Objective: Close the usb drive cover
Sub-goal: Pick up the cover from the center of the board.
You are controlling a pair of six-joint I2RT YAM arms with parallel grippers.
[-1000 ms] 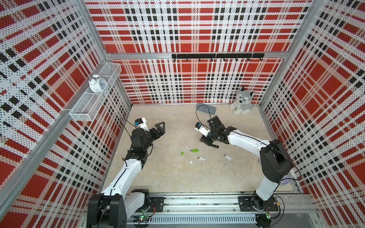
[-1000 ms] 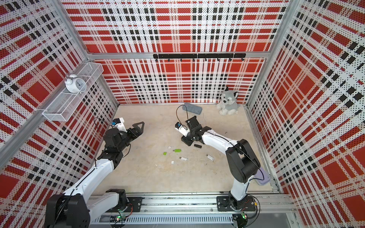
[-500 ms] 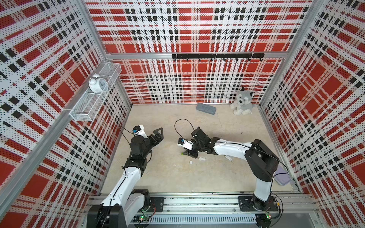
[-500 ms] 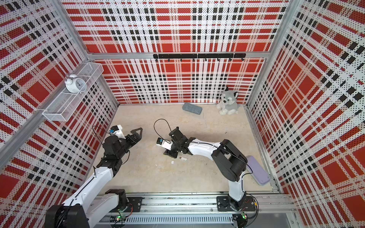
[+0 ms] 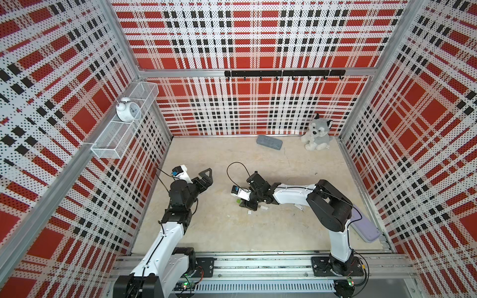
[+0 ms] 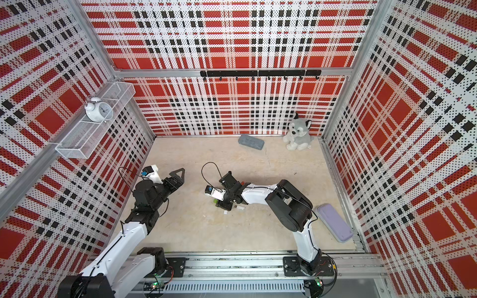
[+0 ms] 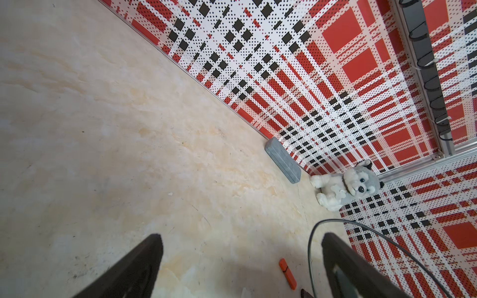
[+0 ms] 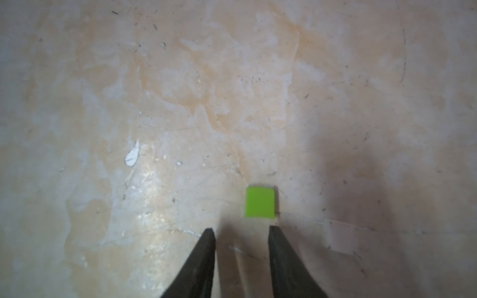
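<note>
Right arm (image 5: pixel 291 196) has swung from back-centre of the table (image 5: pixel 219 232) down onto the small parts in the middle; left arm (image 5: pixel 167 237) pulled back slightly toward its wall. Read: right side is lining up a pick, and nothing is capped yet.

Top views: right gripper (image 5: pixel 245 205) is low over the table, with the green piece (image 5: pixel 238 200) just beside its tips and a white bit (image 5: pixel 263 207) near. The left gripper (image 5: pixel 207 178) is raised, spread wide and empty. The wire basket (image 5: pixel 105 152) on the left wall holds an alarm clock (image 5: pixel 127 109) in its rear compartment; the front one looks empty. The grey case (image 5: pixel 269 142) at the back wall and the lilac case (image 6: pixel 334 223) at the right front edge are both closed, contents hidden.

Left wrist: fingers far apart with nothing between. An orange usb drive (image 7: pixel 287 273) lies flat near one finger; cannot tell if its cover is on.

Right wrist: jaws partly apart, gripping nothing. The green piece lies flat just ahead of the tips, offset toward one finger and untouched. It is likely the cover; no matching drive body shows here.
</note>
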